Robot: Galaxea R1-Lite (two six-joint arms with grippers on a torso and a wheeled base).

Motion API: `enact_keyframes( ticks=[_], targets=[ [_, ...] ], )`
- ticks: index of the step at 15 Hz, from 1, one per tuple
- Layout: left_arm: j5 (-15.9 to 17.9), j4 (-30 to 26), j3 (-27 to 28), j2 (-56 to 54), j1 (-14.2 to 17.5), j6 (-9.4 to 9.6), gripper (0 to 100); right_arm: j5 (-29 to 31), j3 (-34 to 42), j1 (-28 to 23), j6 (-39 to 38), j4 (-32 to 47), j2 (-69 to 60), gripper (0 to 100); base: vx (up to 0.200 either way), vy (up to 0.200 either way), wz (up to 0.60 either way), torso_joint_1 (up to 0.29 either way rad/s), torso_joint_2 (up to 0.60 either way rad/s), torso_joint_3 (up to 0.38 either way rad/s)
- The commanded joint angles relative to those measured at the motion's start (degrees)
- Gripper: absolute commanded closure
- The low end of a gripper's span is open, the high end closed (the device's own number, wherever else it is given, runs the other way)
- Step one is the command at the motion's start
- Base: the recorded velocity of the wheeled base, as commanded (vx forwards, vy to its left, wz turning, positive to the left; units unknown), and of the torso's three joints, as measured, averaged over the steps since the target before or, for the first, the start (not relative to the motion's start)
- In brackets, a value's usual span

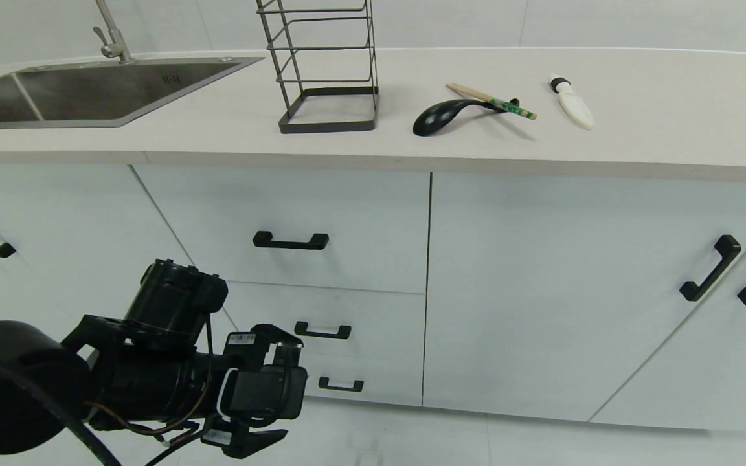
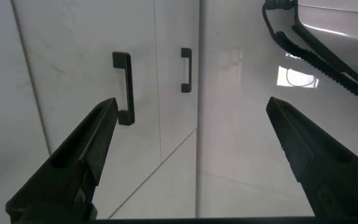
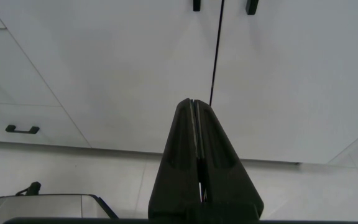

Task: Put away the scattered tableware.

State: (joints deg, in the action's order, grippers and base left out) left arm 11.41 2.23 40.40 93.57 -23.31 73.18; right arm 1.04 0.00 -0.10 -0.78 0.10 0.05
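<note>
Left pincer (image 2: 191, 104) gapes wide, low by the drawers (image 1: 347, 220); spoon (image 1: 441, 116) lies above, rightward on the surface (image 1: 217, 136), handle pointing right. My shut right pincer (image 3: 194, 109) is likely nearer.

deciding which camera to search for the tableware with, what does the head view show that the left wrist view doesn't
Head view adds: the countertop with the black spoon, the chopsticks lying across its handle, a white utensil apart from them, plus the wire rack and the sink.
Left wrist view adds: a close look between the fingers of the left end effector, spread wide with nothing between them.
Shared: white cabinet fronts with black handles, and floor below.
</note>
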Motion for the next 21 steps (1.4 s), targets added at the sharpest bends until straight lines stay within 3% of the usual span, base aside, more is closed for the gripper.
enact_keyframes(
  ticks=[1, 2, 7, 12, 21],
  targets=[
    [0.7, 0.2, -0.2, 1.8, -0.8, -2.96, 0, 0.0, 0.0, 0.0, 0.0, 0.0, 0.0, 100, 0.000, 0.000, 0.00, 0.000, 0.00, 0.000],
    [0.9, 0.3, -0.1, 2.8, -0.9, -3.75, 0, 0.0, 0.0, 0.0, 0.0, 0.0, 0.0, 100, 0.000, 0.000, 0.00, 0.000, 0.00, 0.000],
    [0.5, 2.7, 0.0, 9.3, -0.9, -3.39, 0, 0.0, 0.0, 0.0, 0.1, 0.0, 0.0, 100, 0.000, 0.000, 0.00, 0.000, 0.00, 0.000],
    [-0.6, 10.0, 0.3, 15.5, -0.8, -4.10, 0, 0.0, 0.0, 0.0, 0.0, 0.0, 0.0, 100, 0.000, 0.000, 0.00, 0.000, 0.00, 0.000],
    [-2.1, 11.0, 0.4, 16.1, 0.8, -3.83, 0, 0.0, 0.0, 0.0, 0.0, 0.0, 0.0, 100, 0.000, 0.000, 0.00, 0.000, 0.00, 0.000]
  ],
)
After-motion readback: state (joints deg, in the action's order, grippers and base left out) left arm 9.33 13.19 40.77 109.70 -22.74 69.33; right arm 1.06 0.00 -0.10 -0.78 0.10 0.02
